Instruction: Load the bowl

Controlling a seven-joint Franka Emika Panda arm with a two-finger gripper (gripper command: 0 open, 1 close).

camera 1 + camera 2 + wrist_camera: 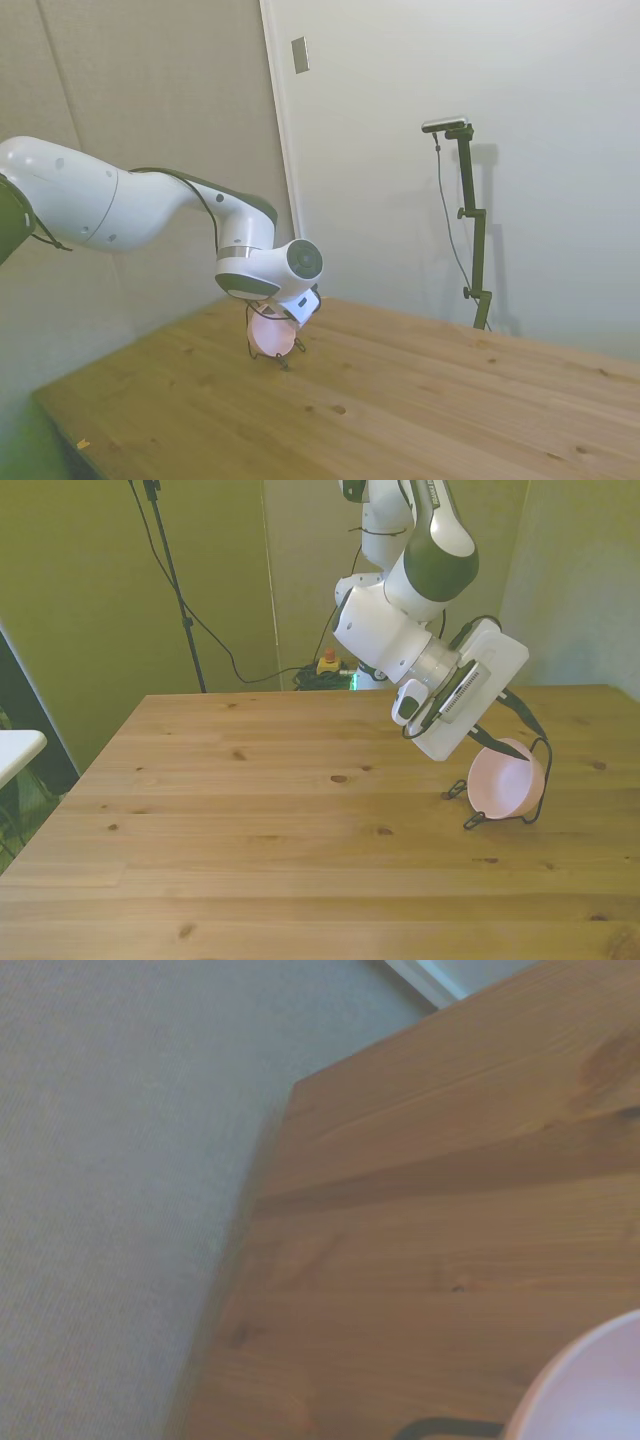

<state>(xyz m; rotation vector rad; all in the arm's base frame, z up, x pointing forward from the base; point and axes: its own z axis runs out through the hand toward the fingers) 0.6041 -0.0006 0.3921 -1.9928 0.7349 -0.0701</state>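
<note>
The small pale pink bowl (pixel 503 783) leans tilted in a thin black wire rack (pixel 470 821) near the table's edge at the front view's right. My gripper (pixel 515 738) reaches down to the bowl's upper rim, and the white hand hides how it meets the rim. In the side view the bowl (pixel 270 335) shows just below the hand, with the rack's feet (pixel 284 361) on the wood under it. The wrist view catches a blurred edge of the bowl (pixel 592 1390) and a bit of dark rack wire (pixel 440 1427).
The wooden table (pixel 250 830) stretches wide toward the front view's left. A wall (pixel 150 120) stands close behind the rack's side of the table. The table's corner and the grey wall (pixel 110 1180) show in the wrist view.
</note>
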